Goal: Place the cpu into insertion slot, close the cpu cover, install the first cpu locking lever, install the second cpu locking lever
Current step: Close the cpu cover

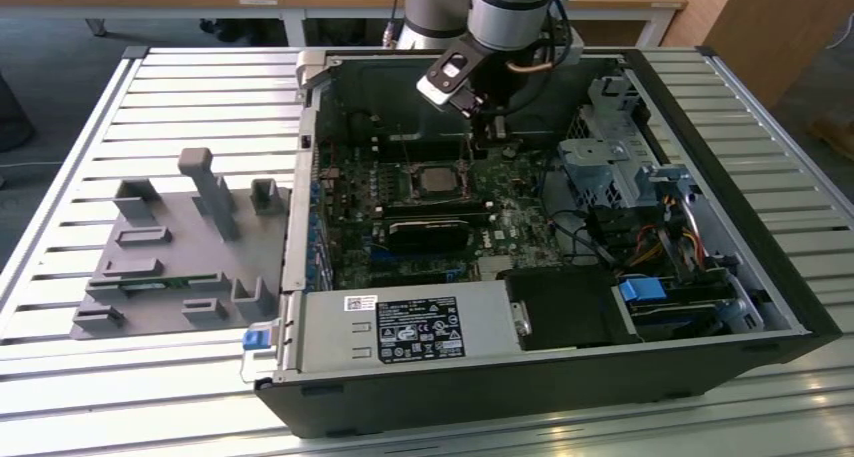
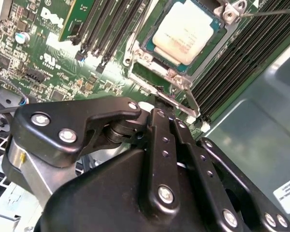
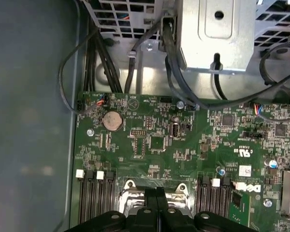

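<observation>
The cpu lies flat in the insertion slot, pale metal face up. It also shows as a grey square mid-board. The silvery cpu cover lies down around it as a frame. A thin metal locking lever runs along the socket's near edge. Another wire lever stretches away from the far corner. My gripper is shut with nothing between its fingers, its tips right at the near lever. In the first wrist view the gripper sits over the cover's edge. The exterior view has the gripper just behind the socket.
Long black memory slots flank the socket on both sides. The case wall is close by. A metal drive cage and loose cables lie beyond the board. A grey fixture stands on the slatted table at the exterior view's left.
</observation>
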You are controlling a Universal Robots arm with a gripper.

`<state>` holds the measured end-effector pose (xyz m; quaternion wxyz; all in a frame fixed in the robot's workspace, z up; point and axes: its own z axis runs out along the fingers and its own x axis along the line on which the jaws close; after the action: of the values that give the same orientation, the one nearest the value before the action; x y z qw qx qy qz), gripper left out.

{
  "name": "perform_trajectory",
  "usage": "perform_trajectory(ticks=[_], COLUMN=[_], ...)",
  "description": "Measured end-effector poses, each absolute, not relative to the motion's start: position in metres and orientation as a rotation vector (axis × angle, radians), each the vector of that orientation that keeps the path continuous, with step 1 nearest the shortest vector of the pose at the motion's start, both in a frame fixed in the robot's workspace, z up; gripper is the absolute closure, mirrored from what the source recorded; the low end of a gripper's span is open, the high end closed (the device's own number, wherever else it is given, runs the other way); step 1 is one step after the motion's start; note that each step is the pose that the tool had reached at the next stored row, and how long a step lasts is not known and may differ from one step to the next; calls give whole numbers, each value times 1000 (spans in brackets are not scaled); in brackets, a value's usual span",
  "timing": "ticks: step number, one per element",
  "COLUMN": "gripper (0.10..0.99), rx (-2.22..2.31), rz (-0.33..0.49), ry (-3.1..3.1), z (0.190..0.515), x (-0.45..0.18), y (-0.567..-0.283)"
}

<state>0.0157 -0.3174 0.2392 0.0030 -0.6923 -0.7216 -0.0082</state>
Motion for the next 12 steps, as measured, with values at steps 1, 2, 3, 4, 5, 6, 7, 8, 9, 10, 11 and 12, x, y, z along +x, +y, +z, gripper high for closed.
perform_trajectory(ticks=[1,2,3,4,5,6,7,8,9,10,11,12], gripper=[980,980,980,980,980,980,980,980,980,980,980,980], rx=[-2171,-2171,-2171,-2171,-2171,-2171,-2171,-2171,-2171,-2171,-2170,-2171], rz=[-26,-26,-26,-25,-25,-25,-26,-26,-26,-26,-26,-26], ry=[-2263,-2263,-2263,-2263,-2263,-2263,-2263,-2263,-2263,-2263,-2263,-2263], z=[239,238,237,237,236,235,234,232,231,230,229,229], x=[15,14,13,13,12,11,11,10,10,9,8,6], y=[-317,-317,-317,-317,-317,-317,-317,-317,-317,-317,-317,-317])
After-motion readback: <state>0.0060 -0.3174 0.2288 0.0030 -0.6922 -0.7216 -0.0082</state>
